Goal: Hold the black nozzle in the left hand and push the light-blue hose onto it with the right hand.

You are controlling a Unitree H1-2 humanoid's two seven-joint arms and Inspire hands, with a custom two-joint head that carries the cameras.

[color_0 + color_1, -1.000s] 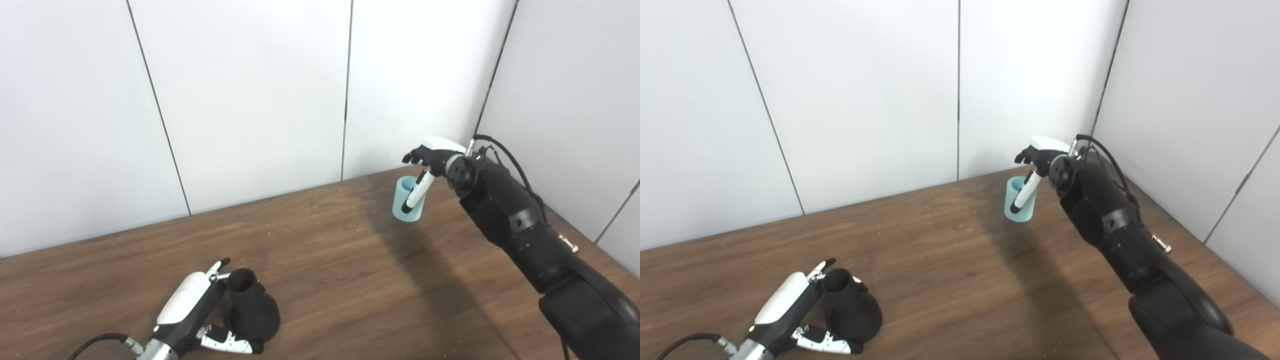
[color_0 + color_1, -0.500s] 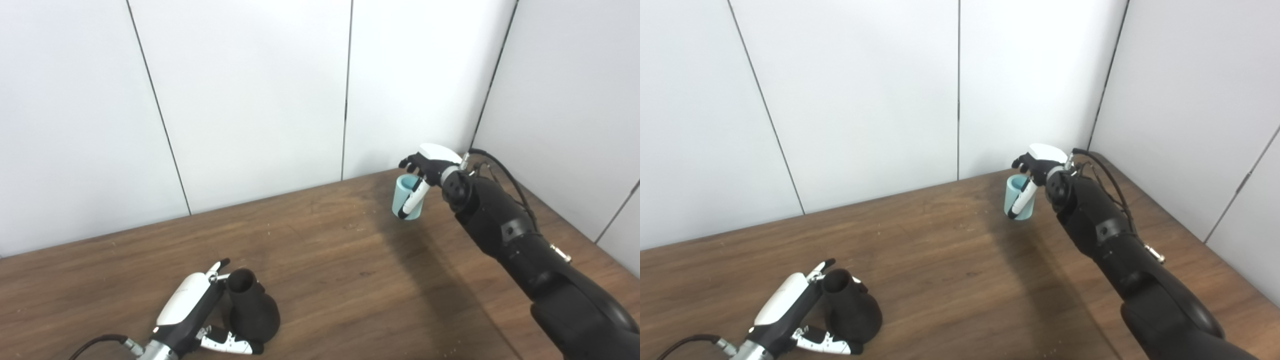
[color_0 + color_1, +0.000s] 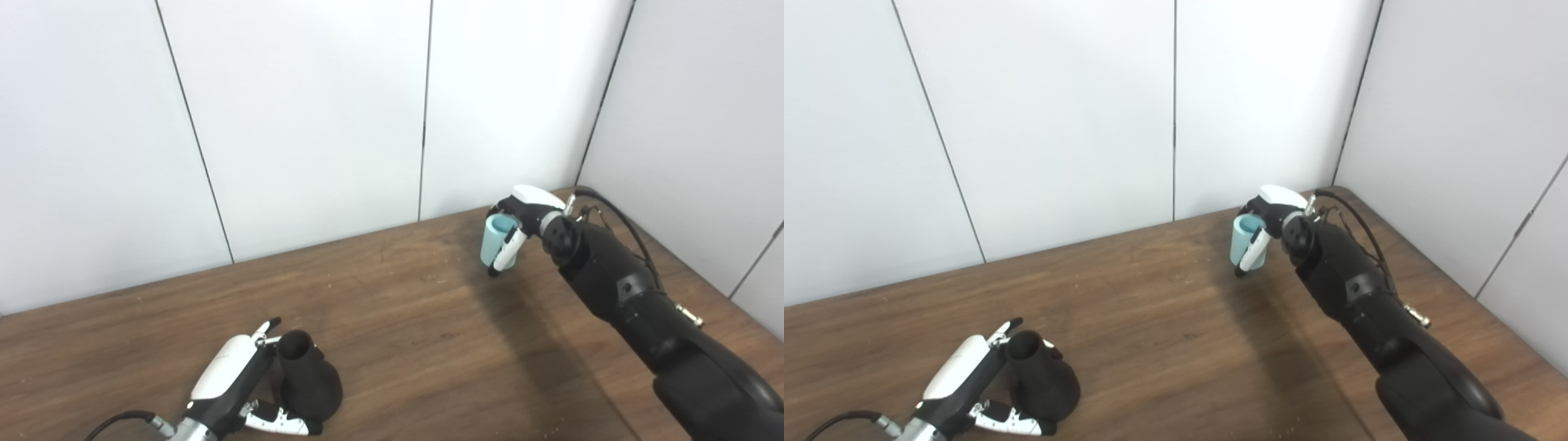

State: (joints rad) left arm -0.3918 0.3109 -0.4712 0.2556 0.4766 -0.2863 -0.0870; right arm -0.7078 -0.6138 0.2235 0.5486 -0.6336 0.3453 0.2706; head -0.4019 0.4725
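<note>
Once the right hand (image 3: 520,214) is closed on the light-blue hose (image 3: 495,240), transfer can start; black nozzle (image 3: 308,384) is gripped by the left hand (image 3: 245,392).

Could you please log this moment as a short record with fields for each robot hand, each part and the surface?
left robot hand: wrapped around the black nozzle, near the table's front edge
black nozzle: upright on its wide base, open neck up
right robot hand: closing on the light-blue hose at the far right
light-blue hose: short tube, open end up, tilted
parts joined: no, far apart
table: brown wood
</note>
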